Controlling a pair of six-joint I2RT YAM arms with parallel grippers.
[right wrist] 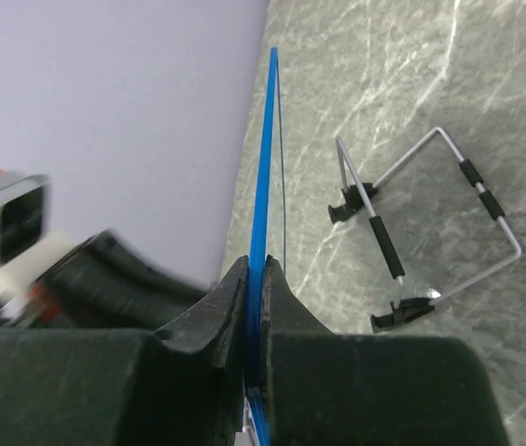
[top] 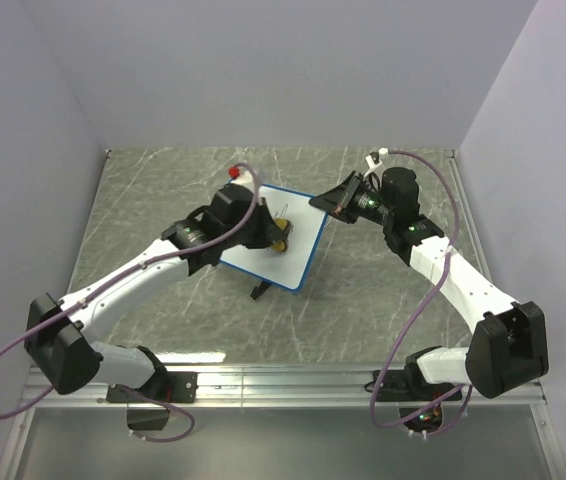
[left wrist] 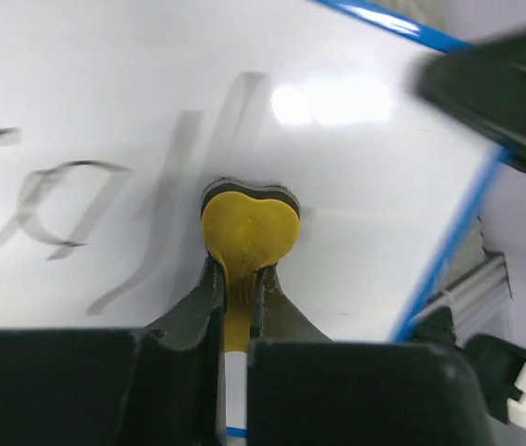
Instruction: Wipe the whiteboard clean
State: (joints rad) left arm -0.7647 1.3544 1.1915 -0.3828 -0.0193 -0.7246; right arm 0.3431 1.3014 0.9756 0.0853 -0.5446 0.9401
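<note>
The wiping looks to be in hand. The whiteboard (top: 305, 240) sits at the middle of the worktop (top: 153, 200), tipped up on a slant between the two arms. The right claw (right wrist: 256, 279) is clamped on its thin blue rim at the far right corner and seems to be steadying it. A bent wire stand (right wrist: 430, 223) lies on the marble-patterned surface below, apart from the board. The left claw (left wrist: 240, 279) is closed on the stem of a small yellow eraser (left wrist: 249, 228), whose rounded head is pressed flat on the white face. To the left of the head, in the left wrist view, grey handwritten scribbles (left wrist: 49, 200) are not yet wiped, and a pale smeared streak (left wrist: 179, 167) runs up just beside it. I'd say the next stroke should go sideways across those letters, keeping steady pressure. The right arm has to hold firm so the board doesn't swing away.
</note>
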